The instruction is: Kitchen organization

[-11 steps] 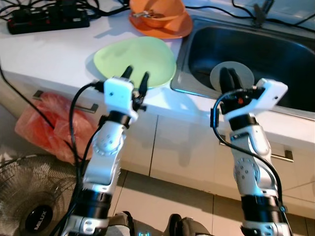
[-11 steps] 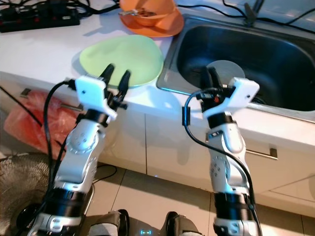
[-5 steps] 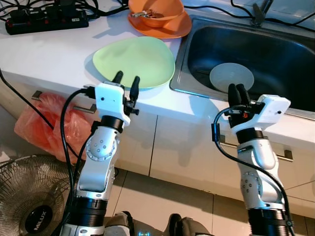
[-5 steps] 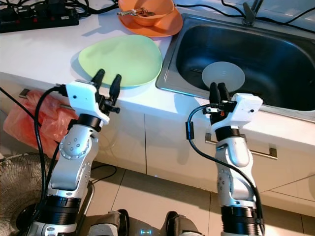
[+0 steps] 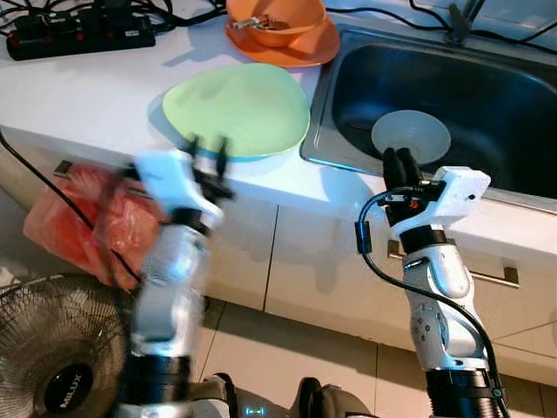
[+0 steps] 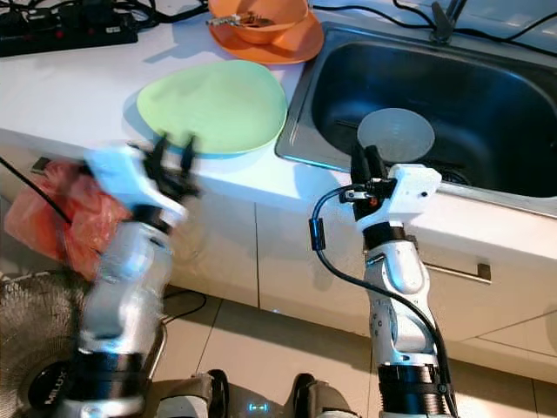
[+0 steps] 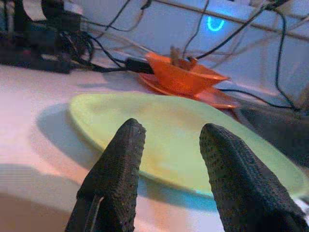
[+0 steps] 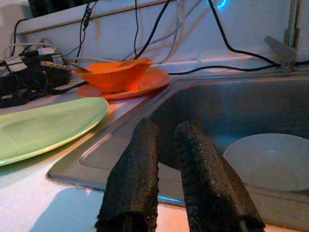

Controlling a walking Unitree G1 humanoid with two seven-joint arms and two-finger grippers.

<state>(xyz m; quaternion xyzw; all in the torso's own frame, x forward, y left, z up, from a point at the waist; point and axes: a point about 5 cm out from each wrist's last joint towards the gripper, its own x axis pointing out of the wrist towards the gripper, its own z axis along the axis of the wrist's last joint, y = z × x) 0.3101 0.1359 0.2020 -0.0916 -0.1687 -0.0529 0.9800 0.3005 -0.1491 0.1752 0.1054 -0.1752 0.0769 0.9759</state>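
A light green plate (image 5: 237,108) lies on the white counter (image 5: 78,91) left of the steel sink (image 5: 487,96). An orange bowl (image 5: 277,17) with utensils in it sits on an orange plate (image 5: 296,54) at the back. A pale round dish (image 5: 411,136) rests in the sink basin. My left gripper (image 5: 205,150), blurred by motion, is open just before the counter's front edge, close to the green plate (image 7: 159,140). My right gripper (image 5: 396,164) is shut with nothing in it, at the sink's front rim near the pale dish (image 8: 270,162).
A black power strip (image 5: 83,30) and cables lie at the counter's back left. White cabinet fronts (image 5: 322,252) with handles run below the counter. A red plastic bag (image 5: 74,222) hangs at the left, and a floor fan (image 5: 52,348) stands on the tiled floor.
My left arm has swung leftward and is now blurred, its gripper still open. My right gripper has shifted slightly down at the sink's front rim.
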